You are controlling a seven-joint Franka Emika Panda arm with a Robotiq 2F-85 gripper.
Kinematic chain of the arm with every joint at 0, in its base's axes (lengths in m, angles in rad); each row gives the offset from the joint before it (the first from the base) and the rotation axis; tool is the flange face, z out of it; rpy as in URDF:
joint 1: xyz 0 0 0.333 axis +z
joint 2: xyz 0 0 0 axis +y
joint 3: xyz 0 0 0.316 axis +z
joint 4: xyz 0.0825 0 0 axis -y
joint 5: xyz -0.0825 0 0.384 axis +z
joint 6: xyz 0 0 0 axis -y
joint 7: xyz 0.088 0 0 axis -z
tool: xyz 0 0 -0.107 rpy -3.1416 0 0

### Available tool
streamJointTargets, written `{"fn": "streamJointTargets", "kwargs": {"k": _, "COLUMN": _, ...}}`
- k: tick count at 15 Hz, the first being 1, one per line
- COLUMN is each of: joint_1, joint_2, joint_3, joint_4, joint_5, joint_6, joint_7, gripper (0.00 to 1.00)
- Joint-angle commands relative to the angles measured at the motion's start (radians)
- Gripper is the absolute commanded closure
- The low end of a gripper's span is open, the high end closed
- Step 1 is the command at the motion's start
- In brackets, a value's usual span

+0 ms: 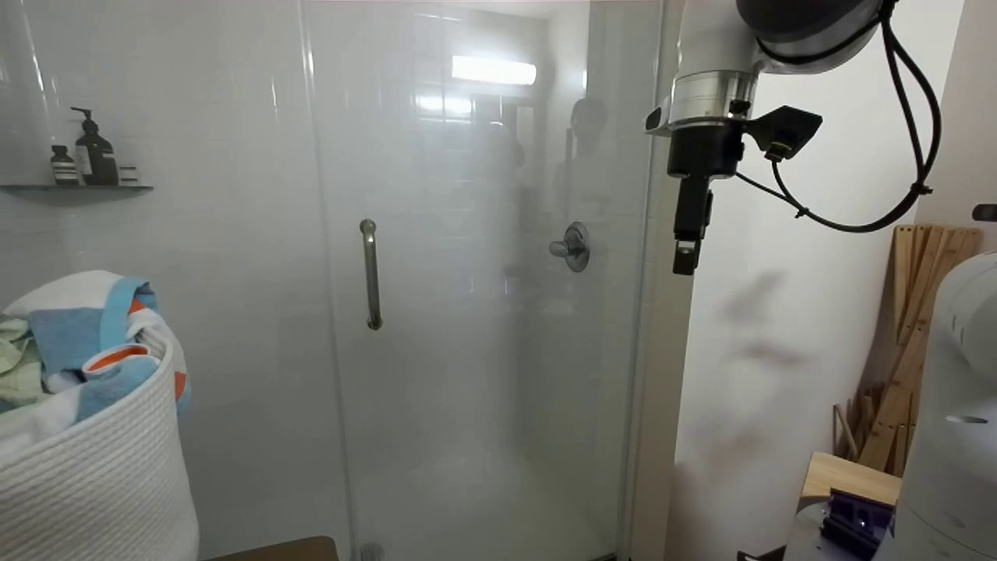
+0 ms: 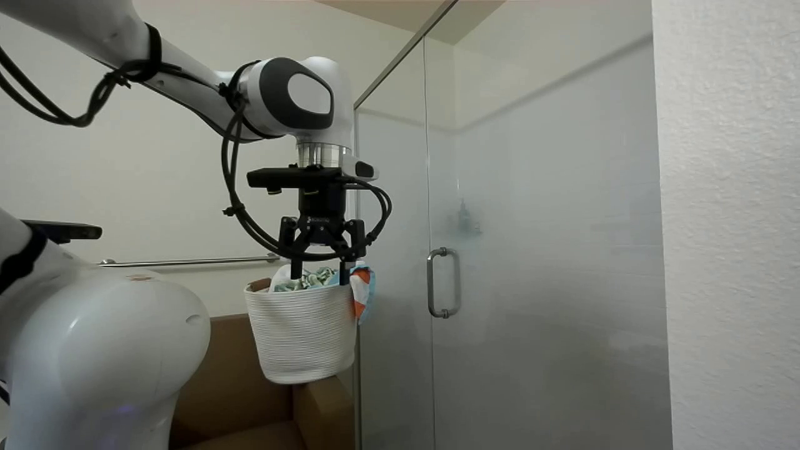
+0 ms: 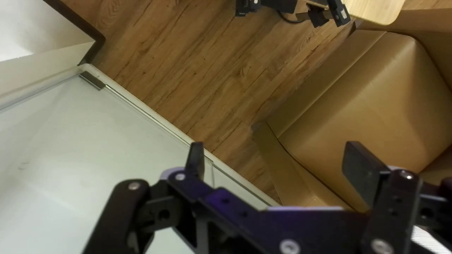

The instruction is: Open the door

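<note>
The tall clear glass door [image 1: 483, 374] stands shut in line with the fixed glass panel. It also shows in an exterior view [image 2: 550, 350]. Its vertical silver bar handle [image 1: 371, 274] is at the door's left edge there, and the handle [image 2: 431, 284] is plain in both exterior views. My gripper [image 1: 685, 261] hangs pointing down, outside the glass and well apart from the handle. Its two fingers are spread with nothing between them, seen in an exterior view [image 2: 320, 272] and in the wrist view [image 3: 273, 151]. The handle does not show in the wrist view.
A white woven basket [image 2: 303, 337] with towels stands near the fixed glass panel [image 2: 394, 219]. A brown armchair [image 3: 370, 102] stands on the wood floor [image 3: 197, 70] outside the shower. A white wall [image 1: 748, 312] is beside the door's hinge side.
</note>
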Motion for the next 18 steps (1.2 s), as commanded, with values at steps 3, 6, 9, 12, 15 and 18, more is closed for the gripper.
{"fn": "streamJointTargets", "kwargs": {"k": 3, "joint_1": 0.000, "joint_2": 0.001, "joint_3": 0.001, "joint_4": 0.002, "joint_5": 0.000, "joint_6": -0.002, "joint_7": 0.000, "gripper": 0.00}}
{"fn": "streamJointTargets", "kwargs": {"k": 6, "joint_1": 0.000, "joint_2": 0.001, "joint_3": 0.001, "joint_4": 0.002, "joint_5": 0.000, "joint_6": -0.002, "joint_7": 0.000, "gripper": 0.00}}
{"fn": "streamJointTargets", "kwargs": {"k": 9, "joint_1": 0.008, "joint_2": 0.062, "joint_3": -0.010, "joint_4": 0.006, "joint_5": 0.020, "joint_6": 0.033, "joint_7": 0.001, "gripper": 0.00}}
{"fn": "streamJointTargets", "kwargs": {"k": 12, "joint_1": 0.010, "joint_2": 0.128, "joint_3": -0.010, "joint_4": -0.005, "joint_5": 0.027, "joint_6": 0.173, "joint_7": -0.001, "gripper": 0.00}}
{"fn": "streamJointTargets", "kwargs": {"k": 15, "joint_1": 0.038, "joint_2": 0.254, "joint_3": -0.016, "joint_4": -0.003, "joint_5": 0.061, "joint_6": 0.386, "joint_7": -0.021, "gripper": 0.00}}
{"fn": "streamJointTargets", "kwargs": {"k": 18, "joint_1": 0.080, "joint_2": 0.419, "joint_3": -0.040, "joint_4": 0.032, "joint_5": 0.114, "joint_6": 0.644, "joint_7": -0.055, "gripper": 0.00}}
